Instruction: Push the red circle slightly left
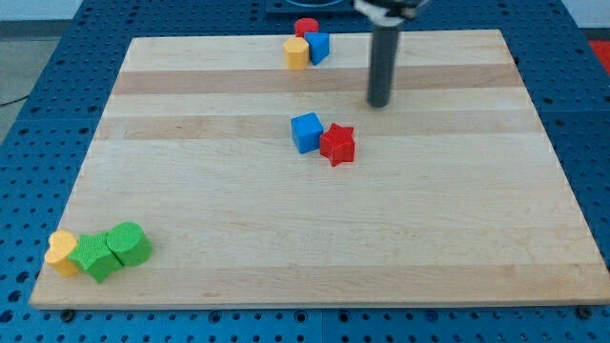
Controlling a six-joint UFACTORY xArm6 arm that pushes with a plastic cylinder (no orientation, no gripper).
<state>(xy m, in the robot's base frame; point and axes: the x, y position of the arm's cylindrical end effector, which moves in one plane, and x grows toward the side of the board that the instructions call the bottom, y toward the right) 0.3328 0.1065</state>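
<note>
The red circle point(306, 27) sits at the view's top edge of the wooden board, touching a blue block point(317, 46) and a yellow block point(296, 52) just below it. My tip point(379, 103) is down on the board, to the right of and below that cluster, well apart from the red circle. A blue cube point(306, 132) and a red star point(337, 145) sit together near the middle, below and left of my tip.
At the view's bottom left corner lie a yellow block point(62, 252) and two green blocks point(95, 257) point(128, 244), touching. The board point(191, 171) lies on a blue perforated table.
</note>
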